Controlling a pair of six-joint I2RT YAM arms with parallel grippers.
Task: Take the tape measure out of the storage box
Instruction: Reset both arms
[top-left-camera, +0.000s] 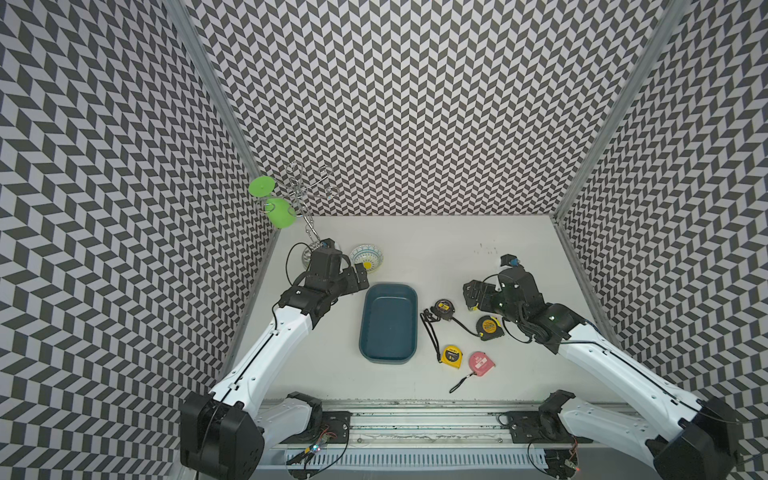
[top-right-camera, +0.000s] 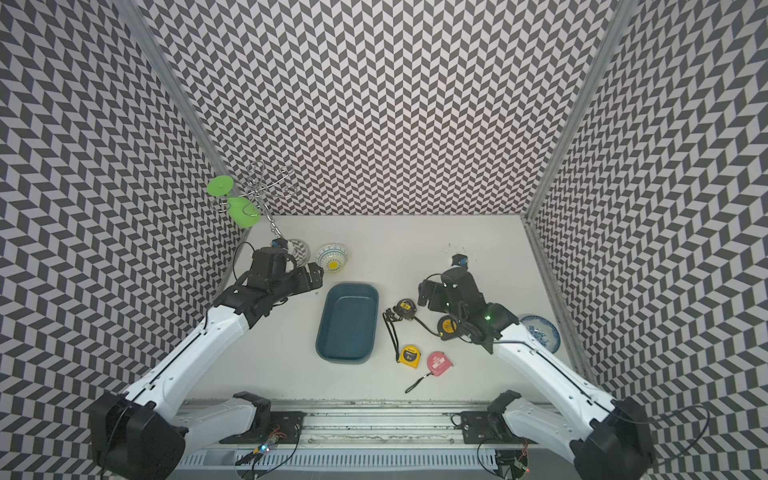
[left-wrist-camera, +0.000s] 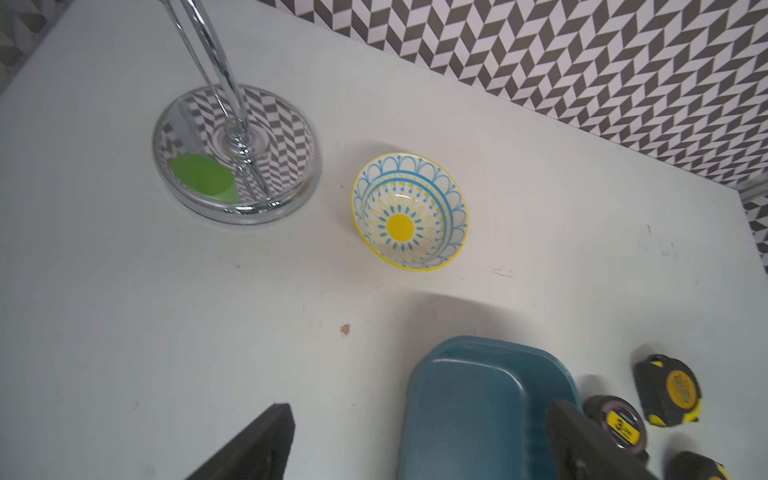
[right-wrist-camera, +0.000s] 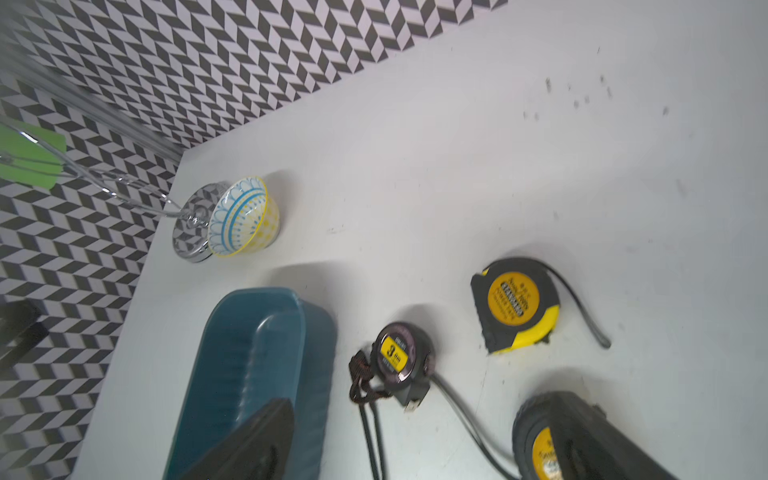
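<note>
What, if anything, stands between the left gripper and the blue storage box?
Nothing visible does. The left gripper hangs open just beside the far corner of the storage box, with nothing between them. The box looks empty; the tape measures lie on the table at its other side.

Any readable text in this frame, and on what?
"3m": label of the small black tape measure.
"STANDARD", somewhat blurred: yellow disc of the black-and-yellow tape measure.
"3": all-yellow tape measure.
Pink tape measure label: too small to read.
</note>
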